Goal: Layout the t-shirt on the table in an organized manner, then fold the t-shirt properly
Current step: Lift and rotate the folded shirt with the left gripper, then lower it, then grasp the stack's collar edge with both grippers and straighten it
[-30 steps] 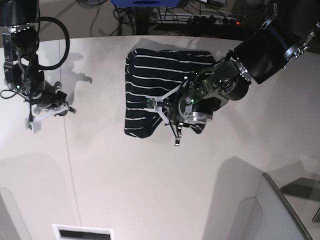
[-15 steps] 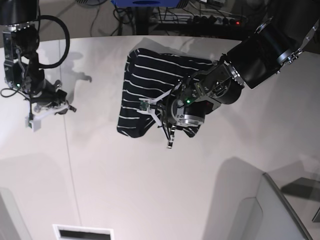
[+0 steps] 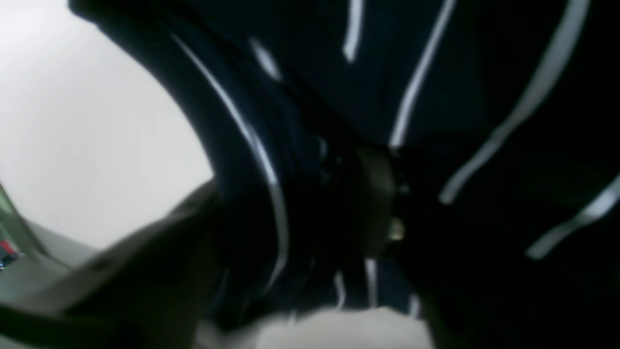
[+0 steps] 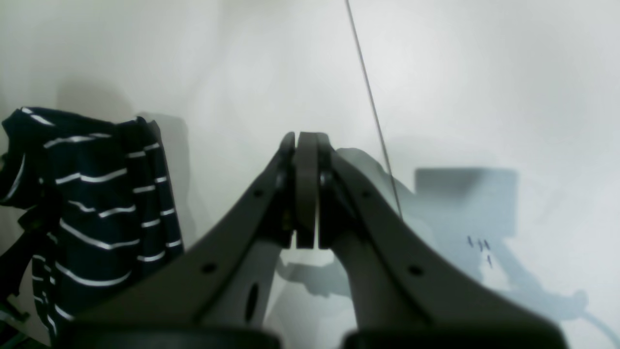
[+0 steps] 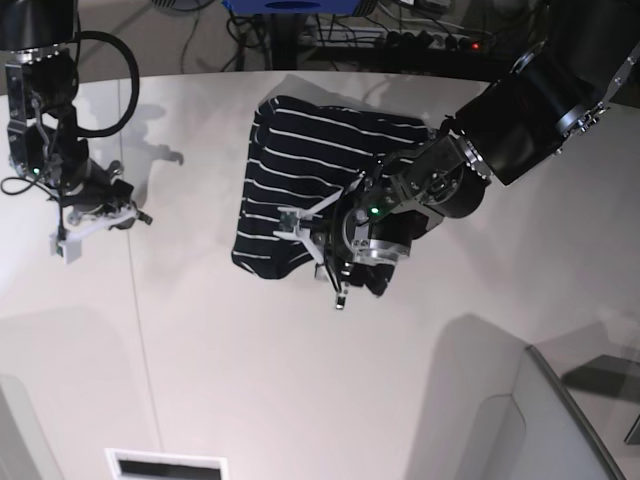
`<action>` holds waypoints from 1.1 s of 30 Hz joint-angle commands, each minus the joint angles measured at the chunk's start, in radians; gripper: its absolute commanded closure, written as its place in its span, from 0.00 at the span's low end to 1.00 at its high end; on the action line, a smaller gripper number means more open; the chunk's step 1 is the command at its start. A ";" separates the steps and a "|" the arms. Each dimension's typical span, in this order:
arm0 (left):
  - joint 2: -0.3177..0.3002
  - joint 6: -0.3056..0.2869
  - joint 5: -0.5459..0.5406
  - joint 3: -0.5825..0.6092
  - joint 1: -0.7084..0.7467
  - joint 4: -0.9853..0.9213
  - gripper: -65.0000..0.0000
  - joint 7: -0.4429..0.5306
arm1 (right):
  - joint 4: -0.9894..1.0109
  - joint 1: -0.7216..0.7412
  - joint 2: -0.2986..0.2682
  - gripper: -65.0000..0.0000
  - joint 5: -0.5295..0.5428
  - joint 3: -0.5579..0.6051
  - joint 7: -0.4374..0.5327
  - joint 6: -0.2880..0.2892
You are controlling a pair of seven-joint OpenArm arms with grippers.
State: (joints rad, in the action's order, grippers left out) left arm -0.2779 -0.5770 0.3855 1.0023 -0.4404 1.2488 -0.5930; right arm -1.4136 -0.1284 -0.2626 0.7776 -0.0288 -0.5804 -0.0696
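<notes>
The dark striped t-shirt (image 5: 300, 160) lies bunched on the far middle of the white table (image 5: 200, 330), its near edge crumpled. My left gripper (image 5: 315, 255) hovers at that near edge. In the left wrist view the shirt's fabric (image 3: 387, 72) fills the frame, blurred, and hangs between fingers that stand apart; one pad (image 3: 380, 203) shows to the right of centre. My right gripper (image 5: 98, 222) is far off at the table's left, shut on nothing. In the right wrist view its pads (image 4: 306, 189) press together above bare table, with the t-shirt (image 4: 97, 194) at the frame's left.
A thin seam line (image 5: 140, 330) runs across the tabletop near my right arm. A grey box-like shape (image 5: 540, 420) rises at the near right corner, and a white slot (image 5: 165, 465) sits at the near edge. Cables and a power strip (image 5: 420, 40) lie behind the table.
My left gripper has moved left and slightly toward the near edge, pulling the shirt's near-left corner with it, and its fingers have spread. The right arm has not moved.
</notes>
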 commanded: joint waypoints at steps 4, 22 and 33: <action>-0.001 -0.002 -0.003 0.002 -0.067 0.121 0.42 -0.109 | -0.014 0.014 -0.013 1.00 0.003 -0.006 0.013 0.007; -0.007 -0.121 0.005 -0.567 0.384 0.552 1.00 -0.216 | -0.412 -0.043 -0.010 1.00 0.003 0.295 -0.211 0.009; -0.011 -0.022 -0.004 -0.894 0.664 0.443 1.00 0.094 | -0.269 0.082 0.076 1.00 0.006 0.626 -0.215 0.007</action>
State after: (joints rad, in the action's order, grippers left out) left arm -0.2890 -0.6010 0.3889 0.1059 0.2195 1.6775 -0.5133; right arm -1.6669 -0.0669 -0.1875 0.7773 0.6025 -0.8112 -0.0673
